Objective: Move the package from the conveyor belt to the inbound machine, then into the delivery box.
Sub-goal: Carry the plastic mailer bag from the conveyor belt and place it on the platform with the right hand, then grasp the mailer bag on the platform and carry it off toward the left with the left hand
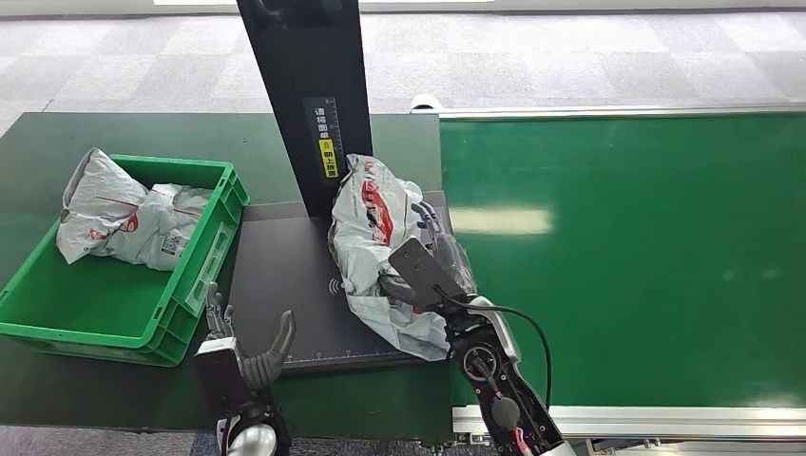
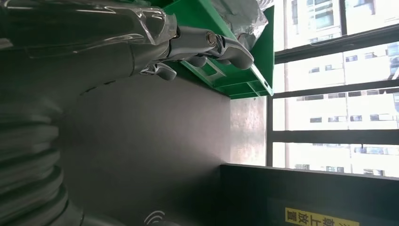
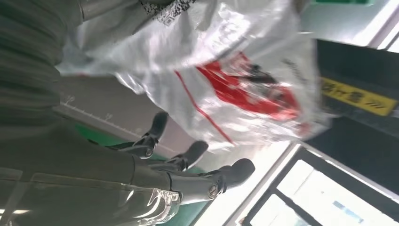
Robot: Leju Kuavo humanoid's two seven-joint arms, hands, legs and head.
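Package (image 1: 380, 249) on scanner plate (image 1: 285, 285), right hand (image 1: 430, 261) fingers open beside it; left hand (image 1: 249, 350) fingers spread, empty.

The package (image 1: 380, 249) is crinkled, glossy plastic film. The crate (image 1: 204, 249) is hard, smooth green plastic, the belt (image 1: 627, 256) a faintly shiny green. The scanner plate (image 1: 285, 285) looks matt dark grey.

The black post (image 1: 304, 95) carries a vertical line of white characters above a yellow label (image 1: 328, 158) with dark characters, too small to read; in the left wrist view the label (image 2: 321, 218) seems to read 上放置. The pad (image 1: 285, 285) bears a white wireless sign (image 1: 335, 284). The package (image 1: 375, 223) has red printing and a code patch (image 3: 164, 13), both illegible
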